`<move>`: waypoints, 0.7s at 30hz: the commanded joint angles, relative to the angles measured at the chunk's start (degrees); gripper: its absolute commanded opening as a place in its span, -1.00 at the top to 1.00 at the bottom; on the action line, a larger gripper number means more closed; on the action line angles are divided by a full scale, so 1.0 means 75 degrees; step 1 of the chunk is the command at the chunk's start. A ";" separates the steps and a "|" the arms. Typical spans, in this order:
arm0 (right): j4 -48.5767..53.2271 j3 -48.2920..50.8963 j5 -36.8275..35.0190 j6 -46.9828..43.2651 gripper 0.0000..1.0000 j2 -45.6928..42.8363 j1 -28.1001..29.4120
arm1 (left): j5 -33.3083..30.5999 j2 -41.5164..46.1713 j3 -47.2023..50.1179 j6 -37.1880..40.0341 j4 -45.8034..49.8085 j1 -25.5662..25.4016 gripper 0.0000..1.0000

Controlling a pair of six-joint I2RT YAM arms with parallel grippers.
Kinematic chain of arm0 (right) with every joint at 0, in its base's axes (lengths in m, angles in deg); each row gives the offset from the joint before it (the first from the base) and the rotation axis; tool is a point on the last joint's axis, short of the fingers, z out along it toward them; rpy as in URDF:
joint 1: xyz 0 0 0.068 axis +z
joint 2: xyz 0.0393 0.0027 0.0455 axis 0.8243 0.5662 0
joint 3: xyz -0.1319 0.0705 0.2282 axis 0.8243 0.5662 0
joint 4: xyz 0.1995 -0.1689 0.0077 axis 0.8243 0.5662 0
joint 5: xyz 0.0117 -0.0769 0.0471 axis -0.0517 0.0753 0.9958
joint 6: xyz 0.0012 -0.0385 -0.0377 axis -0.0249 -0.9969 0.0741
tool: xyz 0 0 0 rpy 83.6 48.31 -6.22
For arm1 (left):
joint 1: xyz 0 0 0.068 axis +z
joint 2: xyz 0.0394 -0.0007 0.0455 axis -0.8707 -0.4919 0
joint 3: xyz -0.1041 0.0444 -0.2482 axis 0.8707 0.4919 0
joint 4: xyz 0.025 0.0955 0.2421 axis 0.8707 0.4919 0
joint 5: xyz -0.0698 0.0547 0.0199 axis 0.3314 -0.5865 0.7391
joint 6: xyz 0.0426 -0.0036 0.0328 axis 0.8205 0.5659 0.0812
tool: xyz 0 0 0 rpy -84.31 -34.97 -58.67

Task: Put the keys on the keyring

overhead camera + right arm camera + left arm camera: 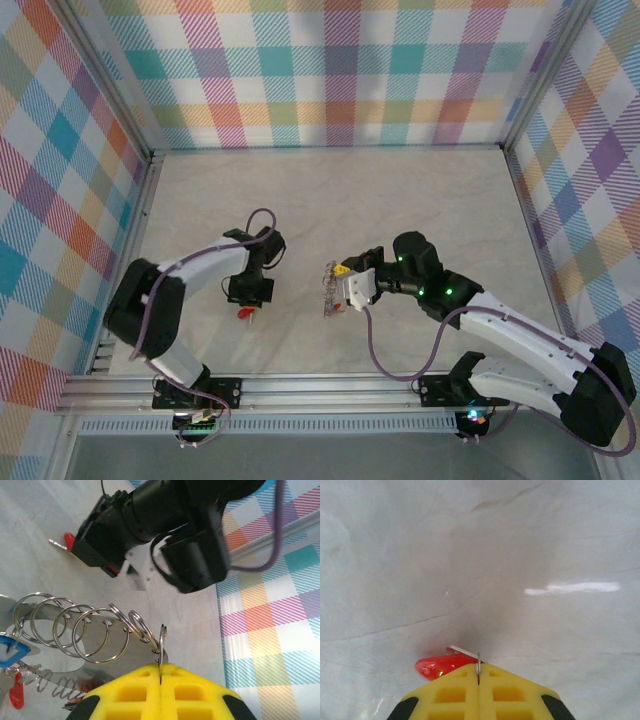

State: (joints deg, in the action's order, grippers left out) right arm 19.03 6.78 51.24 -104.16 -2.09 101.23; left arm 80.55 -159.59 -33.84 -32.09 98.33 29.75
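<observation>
Grip: left hand [478,672] was clenched on the small metal ring of a red key [437,666], down at the surface [530,555], well left of the keyring [85,630]. Hold looked thin, so best moved slowly, with the head's hole squared to the keyring's split. Right hand [161,669] was clamped on the keyring's near end coil. Blue key [12,650] and a second red one [16,695] sat at the keyring's far end. Crowded coils looked the likeliest snag.

Robot lab cell: plaid backdrop walls [340,70], aluminium rail [300,384].
</observation>
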 commanded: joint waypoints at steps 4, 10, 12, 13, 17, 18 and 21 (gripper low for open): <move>-0.0149 -0.0406 0.0598 0.0773 1.00 0.0121 -0.0152 | 0.0989 0.2224 -0.0089 0.1724 -0.1509 -0.0056 1.00; -0.0349 -0.0335 0.0976 0.1314 1.00 0.0214 -0.0400 | 0.2939 0.3738 0.0278 0.3527 -0.3081 -0.0067 1.00; -0.0387 -0.0321 0.1248 0.1435 1.00 0.0234 -0.0547 | 0.3271 0.3834 0.0158 0.4031 -0.3119 -0.0067 1.00; -0.0351 -0.0332 0.1399 0.1458 1.00 0.0246 -0.0602 | 0.3472 0.3841 0.0089 0.4260 -0.3109 -0.0066 1.00; -0.0083 -0.0432 0.2054 0.1187 1.00 0.0306 -0.0782 | 0.4661 0.3636 -0.0171 0.5586 -0.2910 -0.0090 1.00; 0.0192 -0.0566 0.2284 0.1059 1.00 0.0349 -0.0831 | 0.4749 0.3584 -0.0240 0.5876 -0.2869 -0.0112 1.00; 0.1130 -0.1018 0.2884 0.0643 1.00 0.0578 -0.0921 | 0.4932 0.3484 -0.0260 0.6800 -0.2928 -0.0181 1.00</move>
State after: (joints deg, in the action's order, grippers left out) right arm 22.83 3.85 64.23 -96.64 1.41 94.85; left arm 111.81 -133.12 -33.99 8.37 77.39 29.36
